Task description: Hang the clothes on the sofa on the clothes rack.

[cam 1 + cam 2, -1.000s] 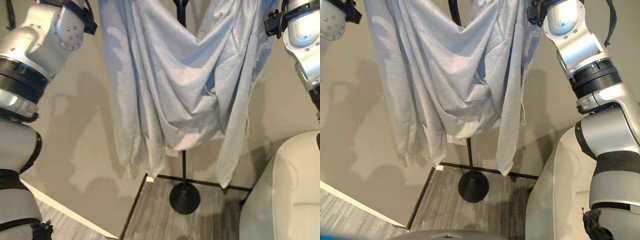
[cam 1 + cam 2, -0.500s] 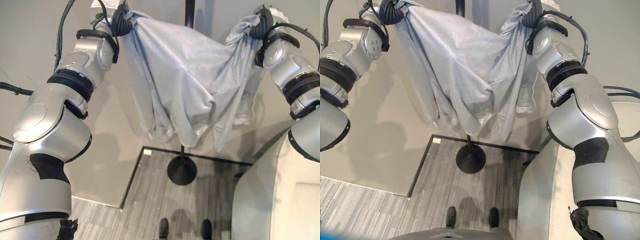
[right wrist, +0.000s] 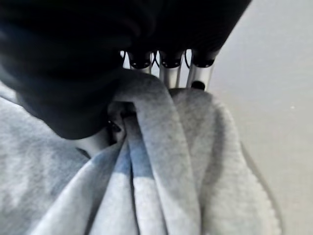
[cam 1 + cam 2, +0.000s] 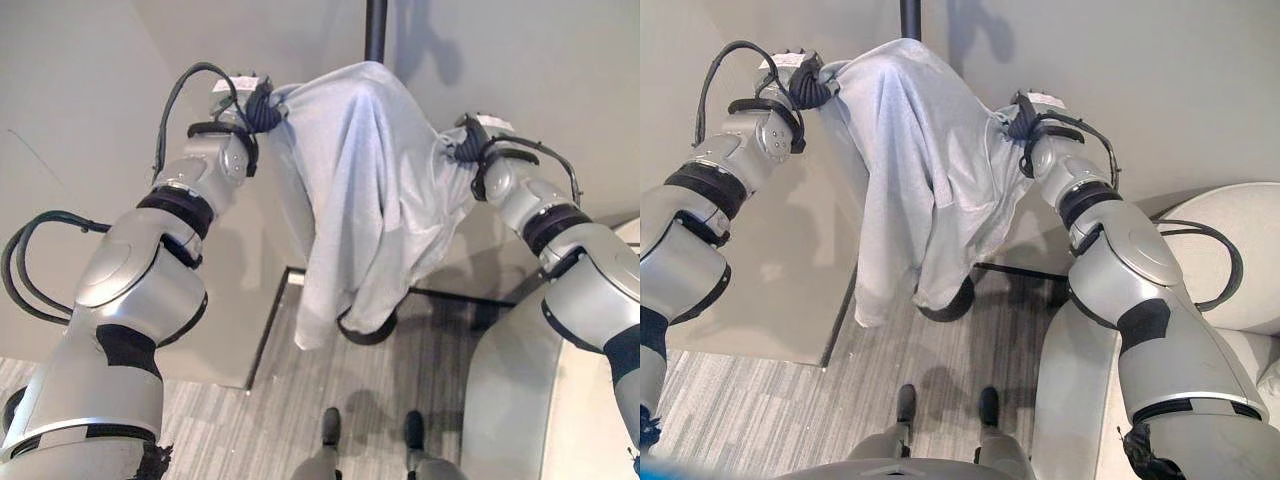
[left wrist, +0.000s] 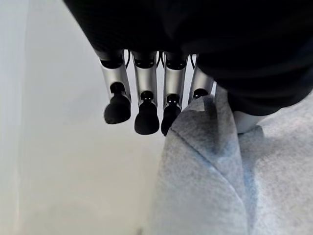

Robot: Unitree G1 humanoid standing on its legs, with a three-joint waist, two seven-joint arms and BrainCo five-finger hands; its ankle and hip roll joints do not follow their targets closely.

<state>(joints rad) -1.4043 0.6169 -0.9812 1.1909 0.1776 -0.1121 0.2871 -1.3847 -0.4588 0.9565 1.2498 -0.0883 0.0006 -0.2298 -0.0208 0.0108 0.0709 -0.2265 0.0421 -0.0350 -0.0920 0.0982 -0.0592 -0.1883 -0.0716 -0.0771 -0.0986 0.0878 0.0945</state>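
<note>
left hand (image 4: 262, 106) fingers (image 5: 146, 105) curl round one bunched edge of the grey garment (image 4: 360, 200); right hand (image 4: 1023, 115) fingers (image 3: 168, 73) clamp the other edge. between the fingers it drapes over the black pole (image 4: 376, 28), hanging down above the floor (image 4: 400, 370).

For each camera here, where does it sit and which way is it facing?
Left and right eye views: on the head, looking down at the pale grey garment draped over the black rack pole; both arms show.
Left wrist view: along the left hand, garment edge beside it.
Right wrist view: along the right hand, cloth bunched in it.
All share the garment.
</note>
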